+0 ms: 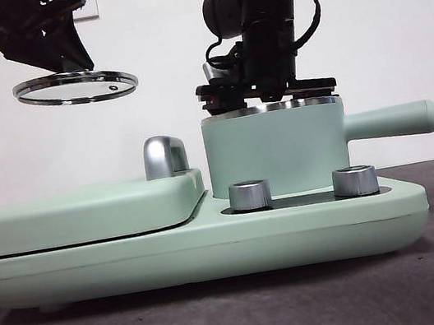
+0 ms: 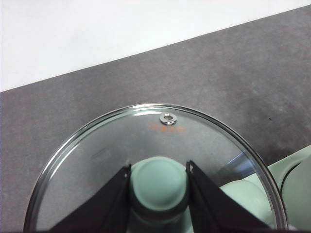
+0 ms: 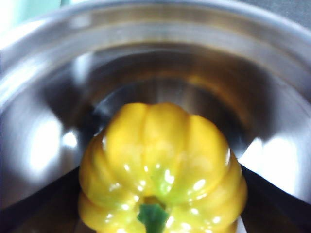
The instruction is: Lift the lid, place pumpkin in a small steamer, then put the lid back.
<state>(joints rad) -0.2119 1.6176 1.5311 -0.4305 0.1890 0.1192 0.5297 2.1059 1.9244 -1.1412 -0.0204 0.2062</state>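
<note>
- White wall behind and a dark grey counter [image 1: 227, 319] below; two pale plates on the wall, cut off by the top edge, too little of them shown to read.
- One wide mint-green appliance base [image 1: 199, 253] sits on the counter; it bears two silver knobs [image 1: 249, 195] at the front, one flat mint-green cover [image 1: 84, 214] with a chrome handle [image 1: 164, 156], and the small steamer [image 1: 275, 151] beside that cover.
- The small steamer stands upright behind the two knobs; its long handle points away from the cover, level, with nothing near it.
- Right gripper [image 1: 268, 91] reaches down into the steamer's mouth from above, its dark body just above the steel rim – nothing else stands over the pot.
- In the right wrist view the pumpkin [image 3: 163, 170] sits low inside the shiny steel wall of the steamer, green stem toward the camera; the black fingers [image 3: 34, 206] flank it on both sides, closed against its ribs.
- Left gripper [image 1: 57, 52] hangs well above the flat cover, clear of the pot; its fingers [image 2: 109, 204] pinch the mint-green knob of the lid [image 2: 155, 145].
- One lid – clear glass, steel rim, a small steel vent hole near the edge; it hangs nearly level in the air, touching nothing but the fingers.
- A faint orange mark lies on the glass beside the vent hole, too blurred to read; no other writing shows.
</note>
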